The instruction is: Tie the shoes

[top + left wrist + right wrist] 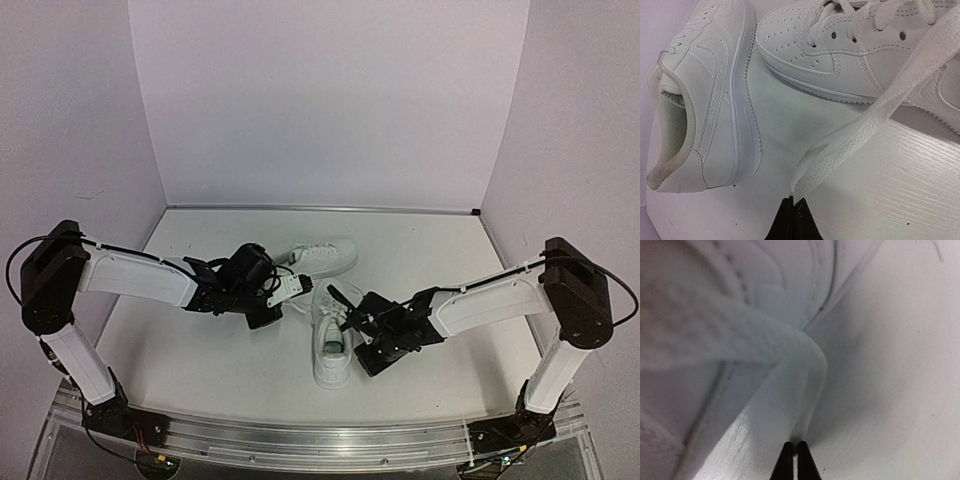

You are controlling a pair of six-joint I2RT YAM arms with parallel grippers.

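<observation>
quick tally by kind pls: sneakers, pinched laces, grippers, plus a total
white low-top leather-look sneakers: 2 (far sneaker, near sneaker)
flat white woven laces pinched in fingertips: 2 (left lace, right lace)
black two-finger grippers, each shut on a lace: 2 (left gripper, right gripper)
total: 6

text: none readable | sign: stitched swoosh outline on side of shoe
</observation>
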